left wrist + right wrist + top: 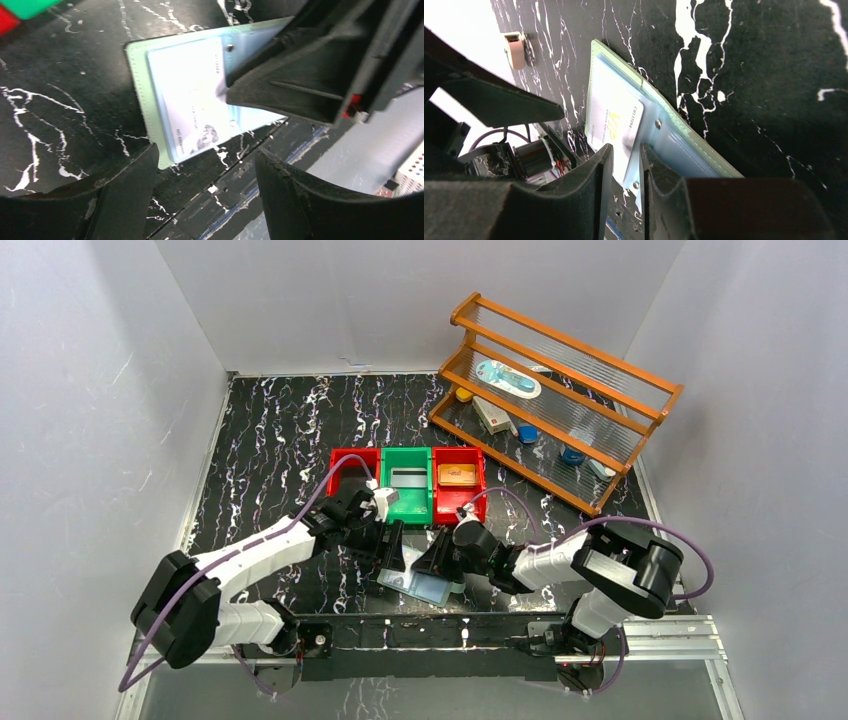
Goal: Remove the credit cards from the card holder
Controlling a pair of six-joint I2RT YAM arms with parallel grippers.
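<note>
Much bare table point(260, 460) lies leftward. Left gripper point(204, 170) hangs spread over the holder point(415, 587), which lies open, sleeves up, long axis along the table's near edge, just beside it. Right gripper point(626, 165), jaws almost together, straddles a card's point(616, 125) corner; grip unclear.

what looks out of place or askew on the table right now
Nothing looks spilled or damaged. The card holder lies open and askew by the near edge of the table, one white card in its sleeve. A small pinkish-white clip lies loose on the table, apart from it.
</note>
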